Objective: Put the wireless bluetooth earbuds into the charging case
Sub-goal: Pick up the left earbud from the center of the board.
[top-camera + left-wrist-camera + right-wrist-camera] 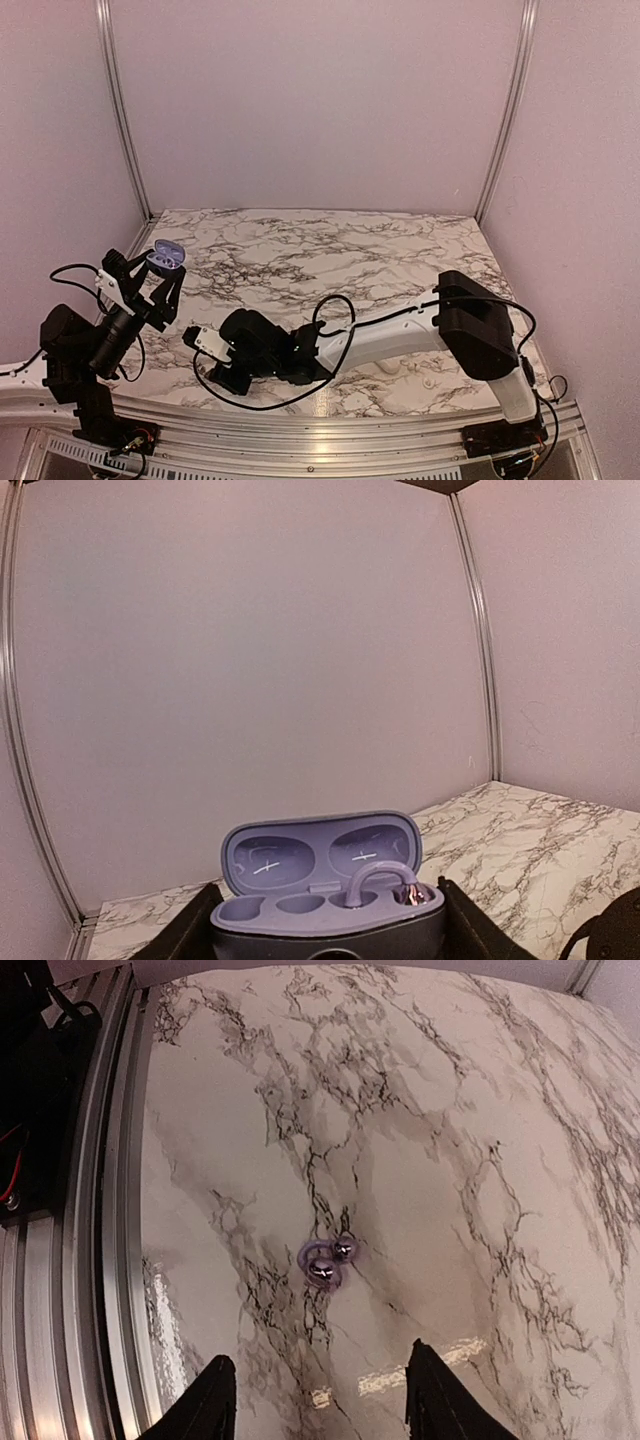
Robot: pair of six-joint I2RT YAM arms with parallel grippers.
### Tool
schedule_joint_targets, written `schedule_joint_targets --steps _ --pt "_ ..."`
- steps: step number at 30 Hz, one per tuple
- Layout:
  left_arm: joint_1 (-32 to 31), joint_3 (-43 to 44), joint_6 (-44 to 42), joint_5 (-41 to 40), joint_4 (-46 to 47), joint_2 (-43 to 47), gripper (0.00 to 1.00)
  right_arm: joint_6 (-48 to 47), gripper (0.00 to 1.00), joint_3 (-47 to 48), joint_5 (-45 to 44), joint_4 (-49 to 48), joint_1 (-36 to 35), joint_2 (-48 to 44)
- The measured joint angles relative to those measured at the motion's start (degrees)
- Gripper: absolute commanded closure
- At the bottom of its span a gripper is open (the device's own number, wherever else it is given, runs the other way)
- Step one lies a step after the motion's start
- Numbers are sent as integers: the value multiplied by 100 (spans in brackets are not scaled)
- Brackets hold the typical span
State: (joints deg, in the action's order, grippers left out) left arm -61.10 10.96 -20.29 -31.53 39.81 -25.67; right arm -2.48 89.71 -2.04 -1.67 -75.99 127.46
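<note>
Left gripper (158, 268) clamped on case (330, 930), held above table (400, 240) near its 9 o'clock edge. Lid (318, 852) open, upright. One earbud (388, 885) seated at 3 o'clock side of case, hook arching up. Well (240, 910) at 9 o'clock side unfilled. Right gripper (318, 1352) released, fingers spread, nothing between. Second earbud (328, 1260) lies on table at 12 o'clock from those fingers, untouched.

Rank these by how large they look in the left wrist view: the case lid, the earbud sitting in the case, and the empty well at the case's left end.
1. case lid
2. earbud
3. empty well
All belong to one case, about equally near the camera, so nearness hardly matters.
</note>
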Motion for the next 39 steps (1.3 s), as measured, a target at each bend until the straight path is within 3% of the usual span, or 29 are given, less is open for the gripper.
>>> schedule_joint_targets --steps 5,11,17,20,25,39 --pt "0 -15 107 63 -138 109 75 -125 47 1084 295 9 72 621" --pt "0 -17 168 66 -240 109 75 -107 51 1641 354 -2 184 1207" --pt "0 -20 173 66 -264 109 75 -61 63 1832 422 68 229 1672" --pt "0 -20 173 66 -269 107 75 -17 75 1880 479 50 229 1731" --pt "0 -20 175 63 -271 94 75 87 90 1784 520 -22 229 1705" --pt "0 -20 24 627 -282 -151 75 365 97 57 72 -306 229 605"
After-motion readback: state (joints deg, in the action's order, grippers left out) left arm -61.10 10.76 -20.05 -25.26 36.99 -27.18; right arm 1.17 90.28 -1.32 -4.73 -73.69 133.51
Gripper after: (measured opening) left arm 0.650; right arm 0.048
